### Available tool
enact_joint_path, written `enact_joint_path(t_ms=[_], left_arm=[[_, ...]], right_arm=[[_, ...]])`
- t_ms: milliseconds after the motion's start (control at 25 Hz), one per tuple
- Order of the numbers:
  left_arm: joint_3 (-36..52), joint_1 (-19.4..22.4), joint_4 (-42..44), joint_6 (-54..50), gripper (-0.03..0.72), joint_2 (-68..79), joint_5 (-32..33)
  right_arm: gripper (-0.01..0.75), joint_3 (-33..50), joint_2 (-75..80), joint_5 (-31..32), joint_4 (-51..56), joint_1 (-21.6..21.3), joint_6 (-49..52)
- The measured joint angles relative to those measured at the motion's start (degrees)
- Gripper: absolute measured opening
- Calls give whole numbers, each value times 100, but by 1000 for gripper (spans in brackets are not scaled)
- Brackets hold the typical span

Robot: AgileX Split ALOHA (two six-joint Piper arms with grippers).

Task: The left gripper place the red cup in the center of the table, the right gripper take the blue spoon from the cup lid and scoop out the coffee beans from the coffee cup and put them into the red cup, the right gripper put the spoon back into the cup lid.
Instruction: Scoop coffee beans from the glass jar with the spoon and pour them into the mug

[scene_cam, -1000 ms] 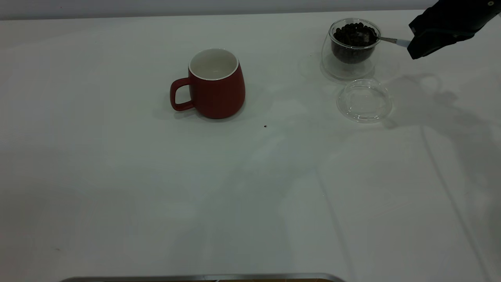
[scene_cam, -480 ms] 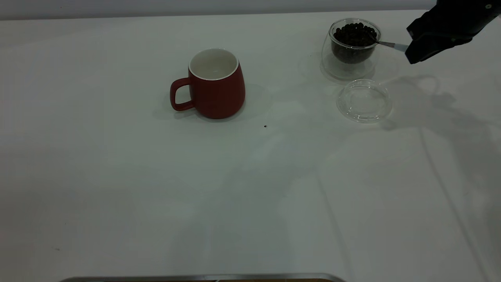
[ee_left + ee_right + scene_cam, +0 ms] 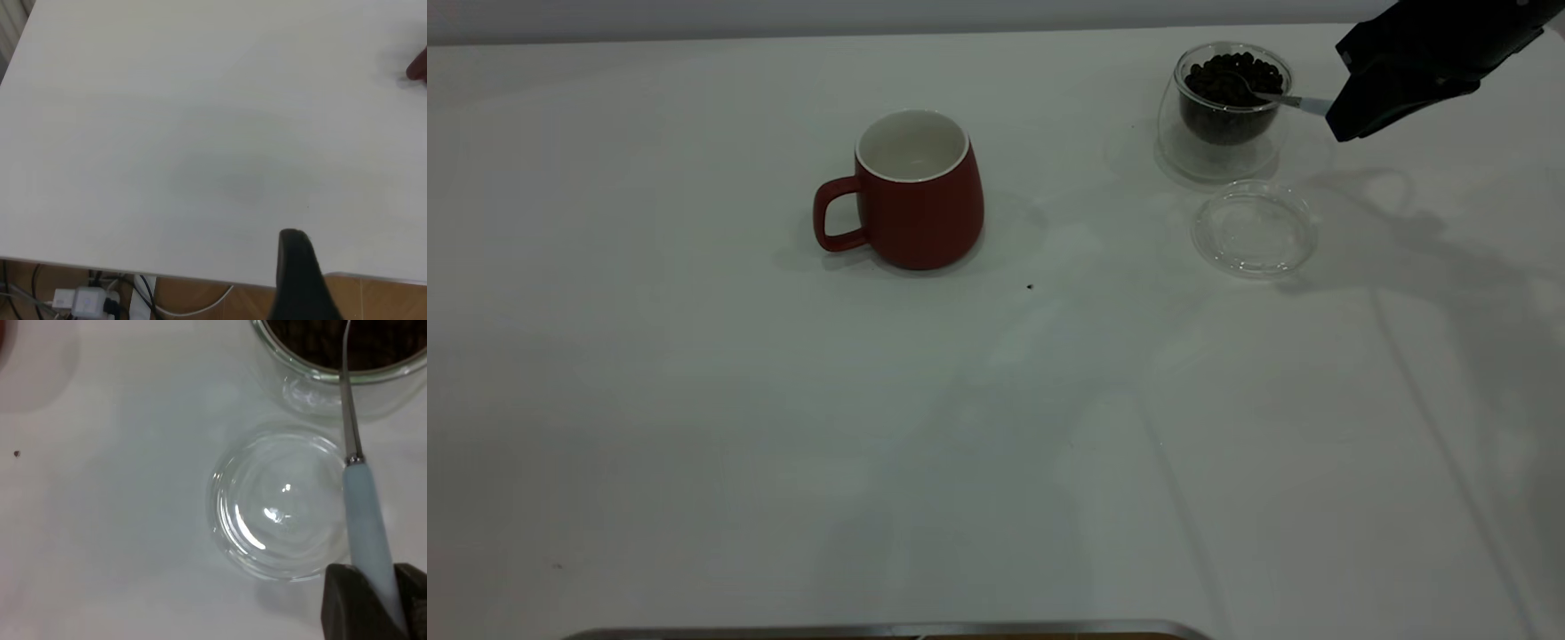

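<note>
The red cup (image 3: 916, 191) stands upright near the middle of the table (image 3: 783, 427), handle to the left, and looks empty. The coffee cup (image 3: 1224, 111) at the back right holds the coffee beans (image 3: 1232, 76). My right gripper (image 3: 1343, 120) is shut on the blue spoon (image 3: 1294, 101) and holds it with the bowl in the beans. The right wrist view shows the pale handle (image 3: 363, 513) in my right gripper (image 3: 377, 607) and the neck crossing the coffee cup rim (image 3: 313, 370). The cup lid (image 3: 1254, 228) lies empty in front of the coffee cup, also seen in the right wrist view (image 3: 283, 503). My left gripper (image 3: 297, 273) hangs over the table's edge, away from the cups.
A tiny dark speck (image 3: 1030, 286) lies on the table right of the red cup, also in the right wrist view (image 3: 17, 453). A metal edge (image 3: 889, 629) runs along the near side. Cables and a plug (image 3: 87, 300) hang below the table edge.
My right gripper has moved left toward the coffee cup, pushing the spoon's bowl farther across the beans. The red cup and lid have not moved.
</note>
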Motion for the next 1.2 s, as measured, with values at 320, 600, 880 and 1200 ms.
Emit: enact_joint_path(t_ms=[320, 600, 880, 1200], left_arm=[[0, 0, 0, 0, 518, 0, 0], [0, 0, 0, 0, 518, 0, 0], [0, 0, 0, -5, 518, 0, 0], [0, 0, 0, -5, 518, 0, 0]], right_arm=[[116, -92, 256, 161, 113, -8, 312], [116, -278, 266, 582, 181, -18, 581], [116, -529, 266, 1027, 187, -47, 806], [116, -535, 266, 1016, 38, -203, 1250]])
